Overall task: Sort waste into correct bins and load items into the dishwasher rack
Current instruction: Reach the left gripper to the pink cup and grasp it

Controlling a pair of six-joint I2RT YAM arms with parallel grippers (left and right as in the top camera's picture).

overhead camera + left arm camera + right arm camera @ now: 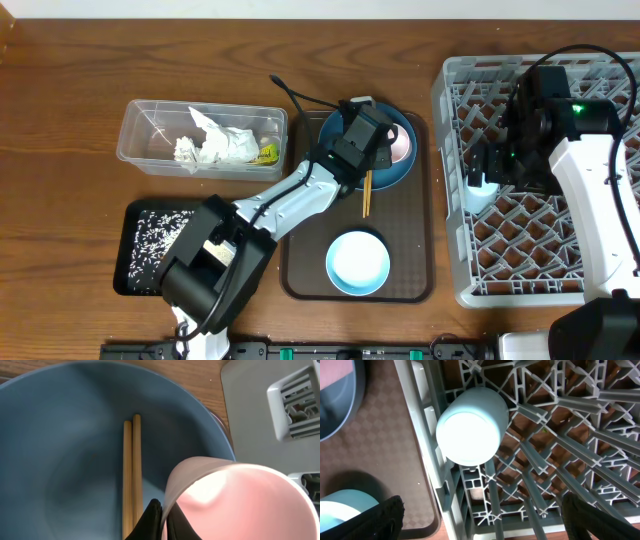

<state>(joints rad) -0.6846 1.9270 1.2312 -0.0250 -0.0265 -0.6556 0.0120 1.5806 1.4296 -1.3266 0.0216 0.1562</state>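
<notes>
Filling the right side of the table, the grey dishwasher rack (520,240) has a light blue cup (470,425) sitting among the pegs right by its left wall, pale round end up. The right gripper (482,507) hangs over that spot with its fingers spread wide and nothing between them.

Beside the rack lies the brown serving tray (420,250). At its far end is the dark blue plate (60,460), and on the plate stands the pinkish-white cup (240,505). The left gripper (162,522) is pinched on the cup's rim, with one dark finger outside the wall and one inside. The wooden chopsticks (131,470) lie side by side on the plate, just left of the cup. The light blue bowl (357,262) sits upright at the tray's near end.

To the left, the clear tub (140,130) holds crumpled napkins (215,145) and the yellow-green wrapper (266,153). The black tray (135,215), in front of it, is strewn with rice grains (155,245).
</notes>
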